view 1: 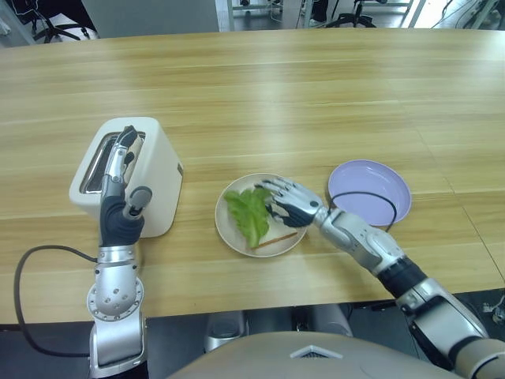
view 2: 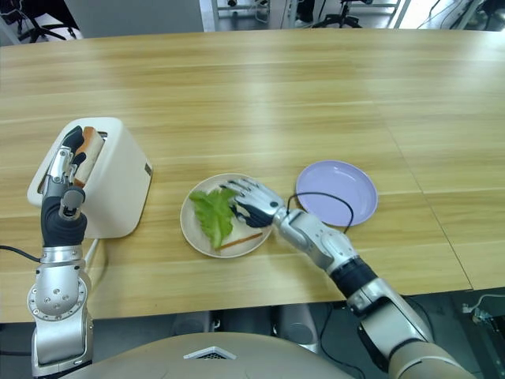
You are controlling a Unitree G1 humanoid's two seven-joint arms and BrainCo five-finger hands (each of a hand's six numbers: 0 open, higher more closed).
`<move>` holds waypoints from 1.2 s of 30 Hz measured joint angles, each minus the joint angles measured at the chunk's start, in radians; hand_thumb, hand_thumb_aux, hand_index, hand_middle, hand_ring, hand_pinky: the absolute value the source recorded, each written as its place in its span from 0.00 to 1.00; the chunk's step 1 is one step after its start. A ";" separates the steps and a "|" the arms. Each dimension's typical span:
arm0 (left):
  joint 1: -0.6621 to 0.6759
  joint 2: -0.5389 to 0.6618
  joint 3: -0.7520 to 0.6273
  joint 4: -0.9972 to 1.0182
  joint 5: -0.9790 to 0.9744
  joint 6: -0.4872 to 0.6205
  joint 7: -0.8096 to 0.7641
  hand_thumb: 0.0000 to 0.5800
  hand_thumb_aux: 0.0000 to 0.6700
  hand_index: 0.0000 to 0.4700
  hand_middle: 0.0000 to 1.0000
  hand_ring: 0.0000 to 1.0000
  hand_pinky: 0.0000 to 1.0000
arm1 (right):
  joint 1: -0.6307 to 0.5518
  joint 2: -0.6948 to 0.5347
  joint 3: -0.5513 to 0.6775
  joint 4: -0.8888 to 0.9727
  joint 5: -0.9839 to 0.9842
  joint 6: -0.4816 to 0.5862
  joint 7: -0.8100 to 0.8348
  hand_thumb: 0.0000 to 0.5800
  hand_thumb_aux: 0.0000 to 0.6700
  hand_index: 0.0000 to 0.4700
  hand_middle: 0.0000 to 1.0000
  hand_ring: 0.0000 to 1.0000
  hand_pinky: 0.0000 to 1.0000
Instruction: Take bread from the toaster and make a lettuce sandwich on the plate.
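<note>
About halfway, by the look of it. On the cream plate [view 1: 225, 229], one slice of bread [view 1: 276, 239] with lettuce [view 1: 248, 212] laid over it, under the right hand [view 1: 290, 201], fingers spread and holding nothing. At the toaster [view 1: 154, 170], left hand [view 1: 120, 162] seemingly pinched on the second slice [view 2: 90, 148], upright in the slot. Left to do: lifting that slice out, carrying it across the surface [view 1: 276, 103], setting it on the lettuce.

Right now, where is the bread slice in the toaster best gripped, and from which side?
Grip the exposed top edge of the bread slice, pinching its two flat faces. Come from straight above: it stands upright in the slot of the toaster, whose walls hide the rest.
</note>
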 measured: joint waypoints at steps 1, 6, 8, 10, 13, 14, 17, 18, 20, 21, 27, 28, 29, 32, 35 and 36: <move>0.002 0.000 0.001 0.000 0.000 -0.002 0.001 0.00 0.00 0.00 0.00 0.00 0.00 | 0.012 -0.012 -0.001 -0.007 0.006 -0.003 0.003 1.00 1.00 0.98 0.00 0.00 0.00; 0.003 0.002 0.001 0.001 0.003 -0.012 0.003 0.00 0.00 0.00 0.00 0.00 0.00 | 0.016 -0.044 -0.008 -0.012 0.010 -0.014 0.010 1.00 1.00 0.98 0.00 0.00 0.00; 0.003 0.004 0.001 0.001 0.002 -0.015 0.003 0.00 0.00 0.00 0.00 0.00 0.00 | 0.021 -0.052 -0.010 -0.020 0.018 -0.021 0.019 1.00 1.00 0.98 0.00 0.00 0.00; 0.003 0.005 0.002 0.001 0.003 -0.015 0.005 0.00 0.00 0.00 0.00 0.00 0.00 | 0.025 -0.056 -0.012 -0.030 0.019 -0.021 0.027 1.00 1.00 0.98 0.00 0.00 0.00; -0.002 0.010 0.033 0.005 0.072 0.001 0.041 0.00 0.00 0.00 0.00 0.00 0.00 | 0.042 -0.055 -0.021 -0.054 0.019 -0.011 0.030 0.79 0.54 0.53 0.00 0.00 0.00; -0.007 0.013 0.054 0.009 0.116 0.014 0.066 0.00 0.00 0.00 0.00 0.00 0.00 | 0.050 -0.054 -0.023 -0.065 0.018 -0.003 0.026 0.79 0.54 0.53 0.00 0.00 0.00; -0.018 0.043 0.105 0.011 0.285 0.065 0.139 0.00 0.00 0.00 0.00 0.00 0.00 | 0.063 -0.046 -0.046 -0.094 0.023 0.006 0.011 0.00 0.00 0.00 0.00 0.00 0.00; -0.024 0.065 0.120 0.016 0.364 0.090 0.165 0.00 0.00 0.00 0.00 0.00 0.00 | 0.068 -0.040 -0.058 -0.113 0.033 0.007 0.000 0.00 0.00 0.00 0.00 0.00 0.00; -0.039 0.116 0.140 0.043 0.527 0.155 0.209 0.00 0.00 0.00 0.00 0.00 0.00 | 0.087 -0.016 -0.099 -0.167 0.076 -0.001 -0.032 0.00 0.00 0.00 0.00 0.00 0.00; -0.048 0.135 0.143 0.062 0.604 0.192 0.226 0.00 0.00 0.00 0.00 0.00 0.00 | 0.102 0.002 -0.125 -0.202 0.113 -0.014 -0.052 0.00 0.00 0.00 0.00 0.00 0.00; -0.137 0.220 0.118 0.177 0.827 0.364 0.197 0.00 0.00 0.00 0.00 0.00 0.00 | 0.224 0.113 -0.229 -0.364 0.389 -0.091 -0.086 0.00 0.00 0.00 0.00 0.00 0.00; -0.153 0.230 0.105 0.201 0.843 0.386 0.178 0.00 0.00 0.00 0.00 0.00 0.00 | 0.247 0.127 -0.239 -0.383 0.435 -0.099 -0.083 0.00 0.00 0.00 0.00 0.00 0.00; -0.170 0.242 0.083 0.225 0.856 0.405 0.154 0.00 0.00 0.00 0.00 0.00 0.00 | 0.269 0.134 -0.247 -0.403 0.486 -0.104 -0.070 0.00 0.00 0.00 0.00 0.00 0.00; -0.217 0.269 0.011 0.312 0.876 0.452 0.076 0.00 0.00 0.00 0.00 0.00 0.00 | 0.334 0.151 -0.267 -0.475 0.629 -0.114 -0.030 0.00 0.00 0.00 0.00 0.00 0.00; -0.240 0.289 -0.043 0.369 0.879 0.478 0.025 0.00 0.00 0.00 0.00 0.00 0.00 | 0.369 0.151 -0.299 -0.552 0.746 -0.113 0.013 0.00 0.00 0.00 0.00 0.00 0.00; -0.260 0.301 -0.058 0.382 0.876 0.483 0.012 0.20 0.11 0.10 0.00 0.00 0.00 | 0.377 0.152 -0.316 -0.579 0.794 -0.106 0.031 0.00 0.00 0.00 0.00 0.00 0.00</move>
